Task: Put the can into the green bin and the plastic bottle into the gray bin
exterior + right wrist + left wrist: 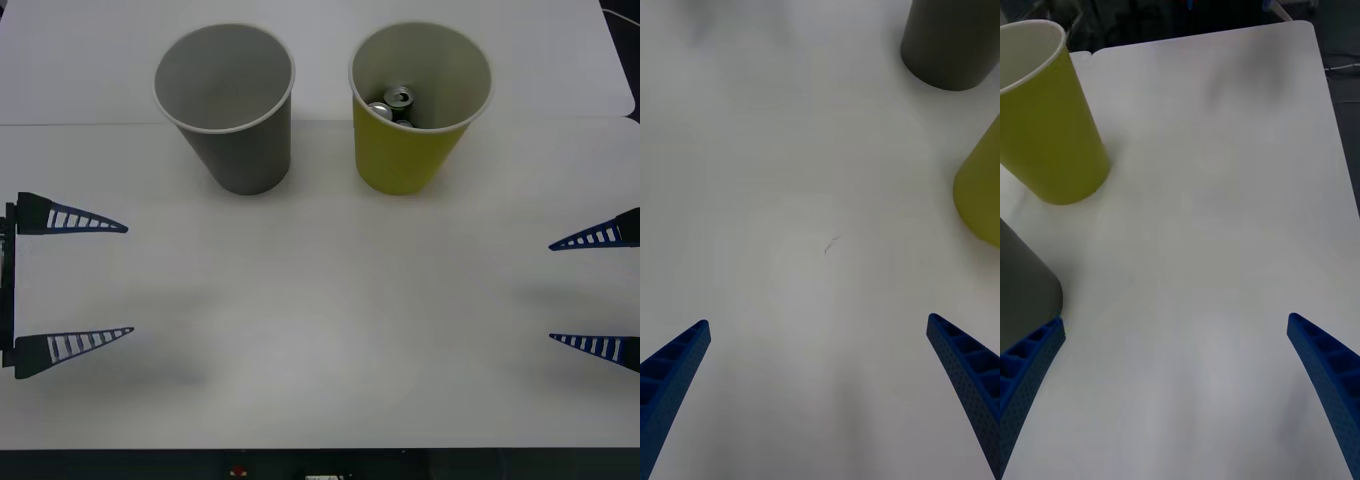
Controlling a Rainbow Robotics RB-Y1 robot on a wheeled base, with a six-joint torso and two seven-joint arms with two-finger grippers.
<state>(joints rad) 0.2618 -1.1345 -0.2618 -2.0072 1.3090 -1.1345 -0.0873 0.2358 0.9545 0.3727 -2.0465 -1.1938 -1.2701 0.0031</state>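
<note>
While the right arm waits and the left arm moves near the table's (320,330) side edges, the can (393,104) lies inside the green cup (410,150) at the far right. The gray cup (240,150) stands just left of it. The left gripper (128,278) and right gripper (551,291) are both spread wide, holding nothing.

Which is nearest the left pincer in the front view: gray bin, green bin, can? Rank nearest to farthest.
From the left pincer, open at the table's left edge:
1. gray bin, far side, left of centre, nearest.
2. green bin, far side, right of the gray one.
3. can, inside the green bin, toward its back, marginally beyond the bin's near wall.
</note>
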